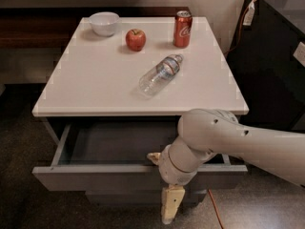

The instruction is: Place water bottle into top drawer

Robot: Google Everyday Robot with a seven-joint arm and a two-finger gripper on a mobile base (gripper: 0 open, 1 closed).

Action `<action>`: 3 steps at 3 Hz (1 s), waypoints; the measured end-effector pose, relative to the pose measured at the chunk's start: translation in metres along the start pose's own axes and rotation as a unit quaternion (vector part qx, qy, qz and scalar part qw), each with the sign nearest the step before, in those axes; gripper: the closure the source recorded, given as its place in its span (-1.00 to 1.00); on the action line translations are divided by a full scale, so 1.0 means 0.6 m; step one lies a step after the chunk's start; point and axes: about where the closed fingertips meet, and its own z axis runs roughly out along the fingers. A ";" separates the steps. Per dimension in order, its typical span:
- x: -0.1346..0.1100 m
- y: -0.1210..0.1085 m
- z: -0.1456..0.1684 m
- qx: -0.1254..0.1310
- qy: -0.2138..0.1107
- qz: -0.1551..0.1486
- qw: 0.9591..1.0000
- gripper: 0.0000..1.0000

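The water bottle (160, 74) lies on its side near the middle of the white table top (95, 80), cap pointing toward the back right. Under the table, the top drawer (114, 175) is pulled out, showing its shallow grey interior with nothing in it. My gripper (169, 200) hangs low in front of the drawer's front panel, right of centre, well below and in front of the bottle. It holds nothing. The bulky white arm (224, 137) reaches in from the right and covers the drawer's right part.
A red soda can (182, 28), a red apple (136, 39) and a white bowl (104, 23) stand along the table's back. A dark cabinet (271, 56) stands to the right with an orange cable on the floor. Lower drawers sit shut beneath.
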 end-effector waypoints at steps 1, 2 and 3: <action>0.013 -0.001 0.018 -0.019 0.013 0.007 1.000 -1.00; 0.015 0.007 0.029 -0.031 0.019 0.006 0.999 -1.00; 0.013 0.007 0.023 -0.031 0.019 0.006 0.999 -1.00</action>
